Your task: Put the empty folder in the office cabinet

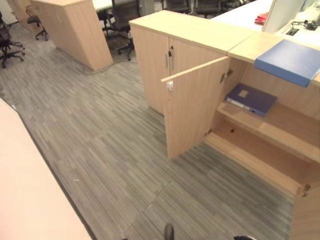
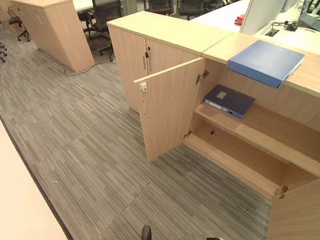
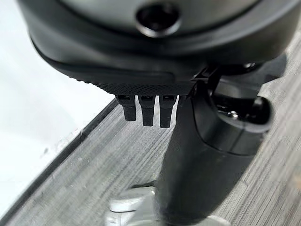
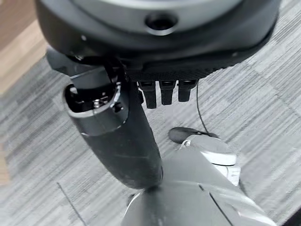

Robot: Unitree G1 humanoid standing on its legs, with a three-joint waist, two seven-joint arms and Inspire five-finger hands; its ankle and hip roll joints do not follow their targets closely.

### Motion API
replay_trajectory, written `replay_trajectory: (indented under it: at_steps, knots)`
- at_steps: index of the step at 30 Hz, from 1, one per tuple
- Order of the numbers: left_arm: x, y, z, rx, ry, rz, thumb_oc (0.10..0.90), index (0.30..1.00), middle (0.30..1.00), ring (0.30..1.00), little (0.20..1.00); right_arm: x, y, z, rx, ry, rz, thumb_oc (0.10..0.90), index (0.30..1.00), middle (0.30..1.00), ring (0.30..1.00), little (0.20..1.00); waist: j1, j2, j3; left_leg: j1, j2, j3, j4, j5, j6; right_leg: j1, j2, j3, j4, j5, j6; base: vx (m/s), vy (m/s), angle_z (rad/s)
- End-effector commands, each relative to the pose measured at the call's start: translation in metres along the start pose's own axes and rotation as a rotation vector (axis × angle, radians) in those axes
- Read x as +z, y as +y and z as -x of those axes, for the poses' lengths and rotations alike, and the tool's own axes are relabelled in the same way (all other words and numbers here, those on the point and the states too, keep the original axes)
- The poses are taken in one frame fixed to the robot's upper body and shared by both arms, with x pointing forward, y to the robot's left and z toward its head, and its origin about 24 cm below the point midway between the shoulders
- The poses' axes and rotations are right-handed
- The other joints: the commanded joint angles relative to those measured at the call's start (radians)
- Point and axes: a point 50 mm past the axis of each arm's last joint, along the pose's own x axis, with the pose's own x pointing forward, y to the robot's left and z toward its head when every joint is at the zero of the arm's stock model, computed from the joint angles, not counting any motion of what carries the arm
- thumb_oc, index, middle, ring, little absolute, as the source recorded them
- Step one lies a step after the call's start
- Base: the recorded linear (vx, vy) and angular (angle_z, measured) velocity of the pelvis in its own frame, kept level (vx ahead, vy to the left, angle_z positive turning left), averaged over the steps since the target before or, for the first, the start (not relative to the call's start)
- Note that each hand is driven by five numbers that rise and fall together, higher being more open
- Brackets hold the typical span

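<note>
From the head cameras, the office cabinet (image 1: 200,35) stands with both doors (image 1: 192,107) swung open, a dark blue folder (image 1: 251,99) lying flat on its upper shelf (image 1: 280,122) and a lighter blue folder (image 2: 265,61) resting on the cabinet top, overhanging the front edge, above grey striped carpet (image 1: 100,140). In the left wrist view, the left hand (image 3: 146,110) hangs over the carpet beside a pale desk edge (image 3: 37,127), its fingers straight and holding nothing. In the right wrist view, the right hand (image 4: 162,94) likewise hangs over the carpet with fingers straight and empty.
</note>
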Motion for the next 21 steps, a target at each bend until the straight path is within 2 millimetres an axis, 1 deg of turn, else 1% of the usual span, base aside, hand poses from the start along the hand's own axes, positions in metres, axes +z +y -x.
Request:
replay_trajectory:
  at_steps: [1, 2, 3, 4, 5, 6, 7, 8, 10, 12, 13, 15, 16, 17, 18, 19, 20, 21]
  knots:
    - [-0.001, 0.017, 0.001, 0.030, 0.014, -0.034, 0.800, 0.900, 0.900, 0.900, 0.900, 0.018, 0.003, -0.001, 0.032, -0.056, 0.067, 0.800, 0.900, 0.900, 0.900, 0.900, 0.031, 0.014, 0.053, 0.050, 0.011, 0.003, 0.012, -0.089, -0.018, 0.003, -0.127, -0.271, 0.083, 0.201, -0.049, 0.24, 0.183, -0.74]
    - [-0.004, 0.019, 0.001, 0.035, 0.021, -0.029, 0.800, 0.900, 0.900, 0.900, 0.900, 0.021, 0.004, 0.000, 0.033, -0.071, 0.072, 0.800, 0.900, 0.900, 0.900, 0.900, 0.041, 0.008, 0.048, 0.058, 0.015, 0.028, 0.008, -0.097, -0.021, 0.018, -0.142, -0.345, 0.059, 0.194, -0.046, 0.19, 0.053, -0.91]
    - [-0.004, 0.021, 0.001, 0.041, 0.022, -0.019, 0.800, 0.900, 0.900, 0.900, 0.900, 0.027, 0.006, 0.000, 0.035, -0.088, 0.078, 0.800, 0.900, 0.900, 0.900, 0.900, 0.048, 0.002, 0.043, 0.060, 0.025, 0.056, 0.003, -0.101, -0.028, 0.021, -0.135, -0.399, 0.019, 0.179, -0.039, 0.09, -0.037, -1.13]
    - [-0.002, 0.023, 0.001, 0.048, 0.018, -0.007, 0.800, 0.900, 0.900, 0.900, 0.900, 0.033, 0.007, 0.000, 0.038, -0.106, 0.085, 0.800, 0.900, 0.900, 0.900, 0.900, 0.051, 0.001, 0.041, 0.059, 0.041, 0.077, 0.000, -0.102, -0.037, -0.011, -0.107, -0.427, -0.012, 0.161, -0.041, 0.05, -0.104, -1.20]
    - [-0.001, 0.025, 0.001, 0.054, 0.016, 0.007, 0.800, 0.900, 0.900, 0.900, 0.900, 0.042, 0.007, 0.000, 0.038, -0.131, 0.095, 0.800, 0.900, 0.900, 0.900, 0.900, 0.049, -0.001, 0.044, 0.061, 0.052, 0.093, 0.000, -0.107, -0.044, -0.055, -0.076, -0.447, -0.058, 0.171, -0.031, 0.08, -0.130, -1.17]
    - [0.000, 0.025, 0.001, 0.054, 0.014, 0.017, 0.800, 0.900, 0.900, 0.900, 0.900, 0.047, 0.008, 0.000, 0.039, -0.146, 0.098, 0.800, 0.900, 0.900, 0.900, 0.900, 0.043, -0.006, 0.049, 0.072, 0.056, 0.105, 0.000, -0.116, -0.049, -0.086, -0.059, -0.458, -0.111, 0.198, -0.016, 0.13, -0.144, -1.04]
    - [0.002, 0.025, 0.001, 0.060, 0.009, 0.036, 0.800, 0.900, 0.900, 0.900, 0.900, 0.054, 0.008, 0.001, 0.038, -0.162, 0.101, 0.800, 0.900, 0.900, 0.900, 0.900, 0.035, -0.008, 0.062, 0.096, 0.064, 0.125, 0.000, -0.129, -0.057, -0.121, -0.035, -0.480, -0.184, 0.244, -0.003, 0.18, -0.161, -0.81]
    - [0.005, 0.028, 0.000, 0.070, 0.002, 0.061, 0.800, 0.900, 0.900, 0.900, 0.900, 0.057, 0.008, 0.001, 0.040, -0.167, 0.101, 0.800, 0.900, 0.900, 0.900, 0.900, 0.028, -0.013, 0.071, 0.112, 0.069, 0.135, 0.000, -0.135, -0.065, -0.139, -0.023, -0.508, -0.249, 0.278, 0.012, 0.24, -0.201, -0.51]
    - [0.011, 0.032, 0.000, 0.093, -0.013, 0.127, 0.800, 0.900, 0.900, 0.900, 0.900, 0.047, 0.013, 0.000, 0.054, -0.134, 0.119, 0.800, 0.900, 0.900, 0.900, 0.900, 0.014, -0.037, 0.077, 0.143, 0.083, 0.137, 0.000, -0.149, -0.082, -0.145, -0.011, -0.520, -0.337, 0.309, 0.028, 0.30, -0.244, -0.48]
    - [0.015, 0.035, 0.000, 0.108, -0.027, 0.138, 0.800, 0.900, 0.900, 0.900, 0.900, 0.035, 0.015, -0.001, 0.060, -0.096, 0.134, 0.800, 0.900, 0.900, 0.900, 0.900, 0.018, -0.056, 0.077, 0.159, 0.083, 0.120, 0.000, -0.163, -0.088, -0.122, -0.007, -0.527, -0.374, 0.317, 0.029, 0.32, -0.231, -0.38]
    - [0.014, 0.034, 0.000, 0.107, -0.025, 0.143, 0.800, 0.900, 0.900, 0.900, 0.900, 0.027, 0.015, -0.001, 0.062, -0.068, 0.134, 0.800, 0.900, 0.900, 0.900, 0.900, 0.017, -0.069, 0.070, 0.168, 0.087, 0.120, 0.000, -0.170, -0.094, -0.114, -0.010, -0.539, -0.367, 0.331, 0.024, 0.35, -0.238, 0.14]
    - [0.016, 0.030, -0.001, 0.097, -0.028, 0.144, 0.800, 0.900, 0.900, 0.900, 0.900, 0.018, 0.012, -0.001, 0.056, -0.037, 0.119, 0.800, 0.900, 0.900, 0.900, 0.900, 0.006, -0.070, 0.058, 0.174, 0.117, 0.114, 0.000, -0.173, -0.112, -0.128, -0.013, -0.541, -0.322, 0.324, 0.017, 0.37, -0.244, 0.28]
    - [0.021, 0.028, -0.001, 0.090, -0.039, 0.132, 0.800, 0.900, 0.900, 0.900, 0.900, 0.015, 0.011, -0.001, 0.051, -0.032, 0.110, 0.800, 0.900, 0.900, 0.900, 0.900, 0.000, -0.070, 0.057, 0.172, 0.134, 0.107, 0.000, -0.171, -0.121, -0.137, -0.013, -0.540, -0.298, 0.311, 0.012, 0.30, -0.236, 0.38]
    - [0.023, 0.027, -0.002, 0.089, -0.041, 0.126, 0.800, 0.900, 0.900, 0.900, 0.900, 0.014, 0.010, -0.001, 0.046, -0.030, 0.100, 0.800, 0.900, 0.900, 0.900, 0.900, -0.007, -0.069, 0.058, 0.166, 0.147, 0.100, 0.000, -0.170, -0.126, -0.150, -0.017, -0.538, -0.267, 0.300, 0.007, 0.25, -0.243, 0.35]
    - [0.030, 0.024, -0.003, 0.081, -0.057, 0.112, 0.800, 0.900, 0.900, 0.900, 0.900, 0.015, 0.007, -0.001, 0.035, -0.033, 0.079, 0.800, 0.900, 0.900, 0.900, 0.900, -0.017, -0.067, 0.062, 0.164, 0.162, 0.098, 0.000, -0.167, -0.138, -0.168, -0.018, -0.537, -0.235, 0.287, 0.000, 0.21, -0.205, 0.38]
    - [0.033, 0.023, -0.003, 0.078, -0.066, 0.106, 0.800, 0.900, 0.900, 0.900, 0.900, 0.015, 0.005, -0.001, 0.028, -0.033, 0.064, 0.800, 0.900, 0.900, 0.900, 0.900, -0.023, -0.065, 0.063, 0.159, 0.171, 0.095, 0.000, -0.166, -0.142, -0.179, -0.023, -0.537, -0.205, 0.275, -0.004, 0.15, -0.144, 0.43]
    - [0.033, 0.023, -0.003, 0.078, -0.066, 0.106, 0.800, 0.900, 0.900, 0.900, 0.900, 0.015, 0.005, -0.001, 0.027, -0.033, 0.064, 0.800, 0.900, 0.900, 0.900, 0.900, -0.023, -0.065, 0.062, 0.158, 0.171, 0.095, 0.000, -0.166, -0.142, -0.181, -0.024, -0.537, -0.202, 0.273, -0.004, 0.13, -0.119, 0.53]
    - [0.041, 0.020, -0.004, 0.073, -0.085, 0.094, 0.800, 0.900, 0.900, 0.900, 0.900, 0.014, 0.003, -0.001, 0.018, -0.031, 0.042, 0.800, 0.900, 0.900, 0.900, 0.900, -0.032, -0.061, 0.065, 0.155, 0.187, 0.094, 0.000, -0.160, -0.153, -0.195, -0.025, -0.538, -0.171, 0.253, -0.013, 0.20, -0.193, 0.59]
